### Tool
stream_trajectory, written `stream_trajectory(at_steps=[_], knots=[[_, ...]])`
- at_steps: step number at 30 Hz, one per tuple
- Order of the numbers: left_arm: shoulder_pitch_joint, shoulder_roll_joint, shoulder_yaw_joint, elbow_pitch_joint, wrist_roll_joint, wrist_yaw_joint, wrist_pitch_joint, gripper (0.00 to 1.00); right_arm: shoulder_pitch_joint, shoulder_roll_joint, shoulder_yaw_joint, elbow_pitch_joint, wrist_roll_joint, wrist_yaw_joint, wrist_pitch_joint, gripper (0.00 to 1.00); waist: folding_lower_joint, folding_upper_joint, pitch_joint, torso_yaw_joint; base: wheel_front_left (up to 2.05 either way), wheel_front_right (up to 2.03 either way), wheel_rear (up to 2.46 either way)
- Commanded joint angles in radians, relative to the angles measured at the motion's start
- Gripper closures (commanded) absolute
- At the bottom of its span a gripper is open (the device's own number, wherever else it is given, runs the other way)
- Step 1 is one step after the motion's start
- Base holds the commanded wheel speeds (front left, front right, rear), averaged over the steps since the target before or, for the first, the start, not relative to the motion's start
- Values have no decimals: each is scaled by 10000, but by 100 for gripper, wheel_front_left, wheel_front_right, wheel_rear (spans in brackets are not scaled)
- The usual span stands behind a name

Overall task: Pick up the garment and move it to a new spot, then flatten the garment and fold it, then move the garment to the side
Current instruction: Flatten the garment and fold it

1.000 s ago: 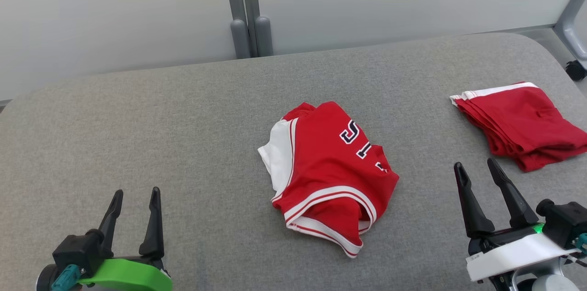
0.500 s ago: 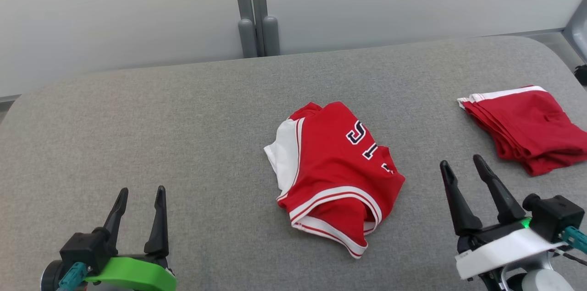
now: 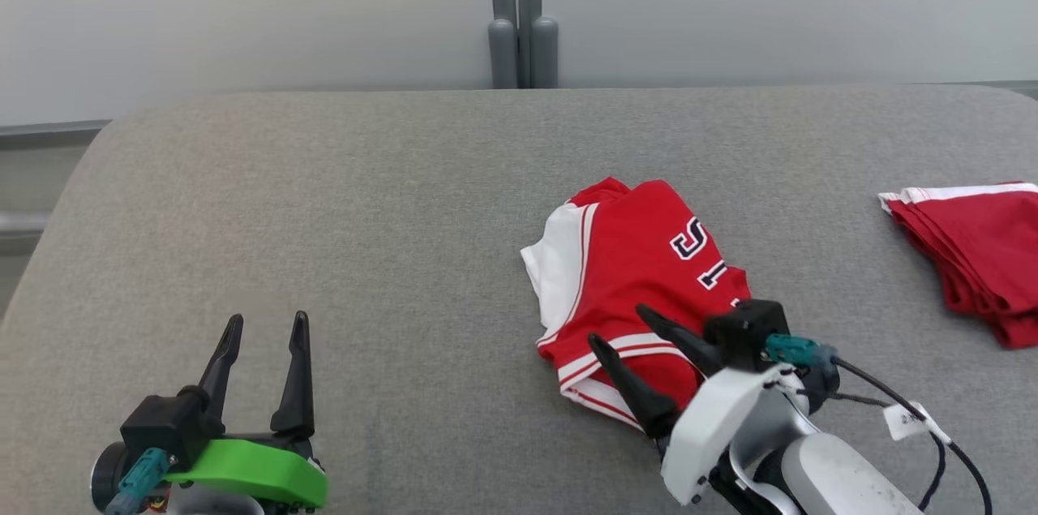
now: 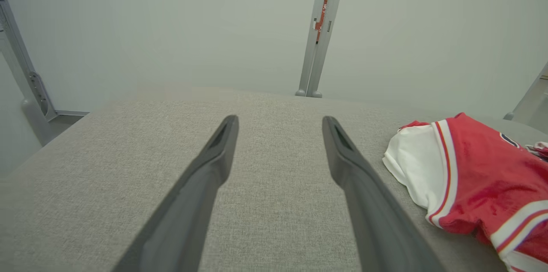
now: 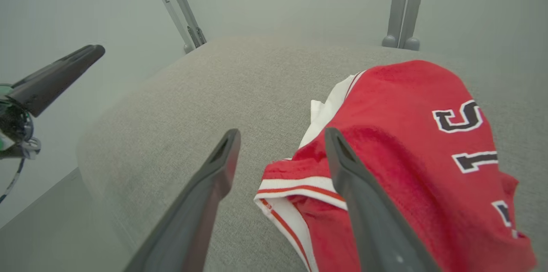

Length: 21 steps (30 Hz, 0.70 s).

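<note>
the head view looks down from high behind both grippers, across the table (image 3: 324, 199) toward the wall and its post (image 3: 523, 12). it stands far enough back to take in the left gripper (image 3: 268, 317), the right gripper (image 3: 616, 323) and the garment (image 3: 641, 263). the left wrist view sits low over the table, facing the same post, with the garment at its right edge. the right wrist view is close above the garment's near edge, angled toward the robot's left. all three share table, post and garment.
</note>
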Motion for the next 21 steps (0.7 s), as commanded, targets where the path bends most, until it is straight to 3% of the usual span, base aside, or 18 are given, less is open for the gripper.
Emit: stream_trajectory(at_steps=[1, 16, 17, 18, 19, 21], knots=[[-206, -42, 2, 65, -92, -55, -11, 0, -245, 102, 23, 212, -66, -10, 362, 0, 0, 0, 170, 492, 0, 0, 0], [-572, -419, -32, 474, -70, -278, -25, 0, -949, 1057, -732, 2818, -1914, -10, 4023, 0, 0, 0, 609, 1785, 0, 0, 0], [-576, -429, -14, 485, -60, -294, -26, 0, -928, 1083, -781, 2831, -1966, -10, 4080, 24, 0, 0, 628, 1798, 0, 0, 0], [-593, -449, 21, 500, -47, -315, -26, 0, -916, 1097, -817, 2816, -2020, -10, 4105, 70, 0, 0, 652, 1802, 0, 0, 0], [-602, -467, 52, 510, -37, -324, -27, 0, -895, 1095, -853, 2813, -2086, -10, 4106, 100, 0, 0, 668, 1793, 0, 0, 0], [-569, -474, 148, 531, -27, -323, -27, 0, -834, 1068, -921, 2765, -2160, -10, 4115, 100, 0, 0, 690, 1707, 0, 0, 0]])
